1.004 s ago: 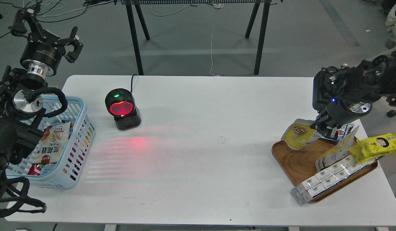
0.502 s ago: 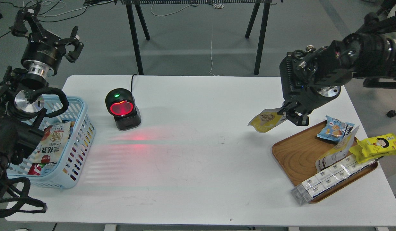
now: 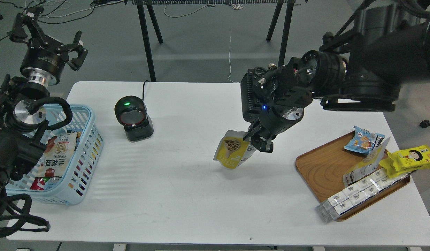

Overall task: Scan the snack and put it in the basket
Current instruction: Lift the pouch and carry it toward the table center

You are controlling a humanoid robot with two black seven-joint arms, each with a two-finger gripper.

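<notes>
The snack (image 3: 232, 152), a yellow and white pouch with a round picture of beans, hangs above the middle of the white table. My right gripper (image 3: 258, 139) is shut on its upper right edge and holds it clear of the table. The light blue basket (image 3: 83, 160) stands at the table's left edge with several packets inside. The black scanner (image 3: 132, 118) sits between the basket and the pouch, its window dark and a green light on top. My left gripper (image 3: 47, 29) is open, raised behind the basket, and empty.
A brown wooden tray (image 3: 323, 170) at the right holds a small blue packet (image 3: 364, 139), another pouch (image 3: 366, 162), a bright yellow packet (image 3: 410, 157) and a long white box (image 3: 358, 193). Black stand legs (image 3: 145, 42) rise behind the table.
My right arm has carried the snack from above the tray leftward to the table's middle. The scanner's red light and its glow on the table have gone out. The left arm barely moved.
</notes>
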